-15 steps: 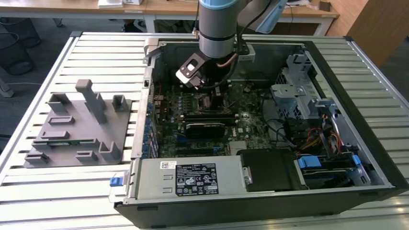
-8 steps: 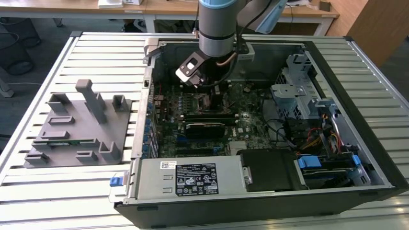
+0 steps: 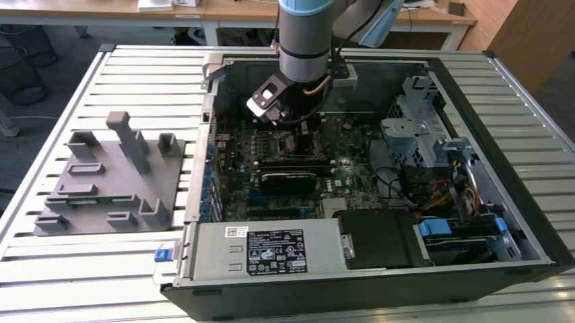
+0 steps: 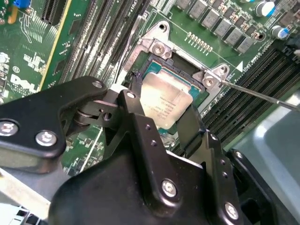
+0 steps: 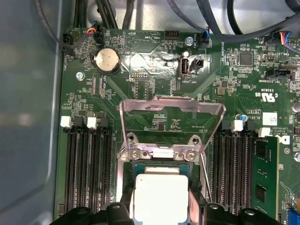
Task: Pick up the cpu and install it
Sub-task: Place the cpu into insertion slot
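The cpu (image 4: 161, 101), a flat square chip with a silver top and a thin green rim, sits level over the open socket (image 4: 157, 49) on the motherboard. My gripper (image 4: 164, 107) is shut on the cpu, with one black finger (image 4: 133, 96) against each of two opposite edges. In the first wrist view the cpu (image 5: 160, 194) lies between the fingertips (image 5: 123, 208), just below the raised metal load plate (image 5: 171, 112). I cannot tell whether the chip rests fully in the socket. In the exterior view the gripper (image 3: 292, 131) reaches down into the open computer case (image 3: 467, 81).
The socket's thin lever (image 4: 262, 96) sticks out to one side. Memory slots (image 5: 86, 164) flank the socket, and one holds a green memory stick (image 5: 264, 185). A grey parts fixture (image 3: 108, 178) lies on the slatted table at the exterior view's left. The power supply (image 3: 260, 249) fills the case's near side.
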### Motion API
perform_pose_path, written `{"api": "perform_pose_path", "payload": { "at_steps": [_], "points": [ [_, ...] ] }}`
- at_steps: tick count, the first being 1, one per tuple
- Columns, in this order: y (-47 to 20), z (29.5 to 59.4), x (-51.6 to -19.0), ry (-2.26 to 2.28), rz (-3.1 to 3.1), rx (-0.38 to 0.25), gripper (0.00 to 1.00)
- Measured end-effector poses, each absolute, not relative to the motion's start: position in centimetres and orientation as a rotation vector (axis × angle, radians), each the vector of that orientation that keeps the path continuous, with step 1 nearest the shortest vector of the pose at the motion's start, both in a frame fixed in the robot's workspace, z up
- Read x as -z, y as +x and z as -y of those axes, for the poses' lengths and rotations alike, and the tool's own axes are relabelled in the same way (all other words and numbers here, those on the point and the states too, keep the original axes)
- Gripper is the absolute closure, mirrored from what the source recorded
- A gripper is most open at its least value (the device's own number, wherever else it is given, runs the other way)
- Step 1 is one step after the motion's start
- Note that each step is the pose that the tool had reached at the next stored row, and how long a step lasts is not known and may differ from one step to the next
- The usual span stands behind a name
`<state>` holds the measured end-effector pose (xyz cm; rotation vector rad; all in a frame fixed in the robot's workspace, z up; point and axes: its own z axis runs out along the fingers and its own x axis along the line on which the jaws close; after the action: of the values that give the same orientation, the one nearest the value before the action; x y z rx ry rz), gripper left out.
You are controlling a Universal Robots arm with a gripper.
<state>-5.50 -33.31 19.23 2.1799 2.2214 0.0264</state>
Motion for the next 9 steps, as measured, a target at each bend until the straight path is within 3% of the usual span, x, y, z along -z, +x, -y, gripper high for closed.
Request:
{"api": "perform_pose_path", "payload": {
  "at_steps": [9],
  "points": [
    [-5.50, 33.30, -19.00, 2.180, -2.221, -0.027, 0.46]
  ]
}}
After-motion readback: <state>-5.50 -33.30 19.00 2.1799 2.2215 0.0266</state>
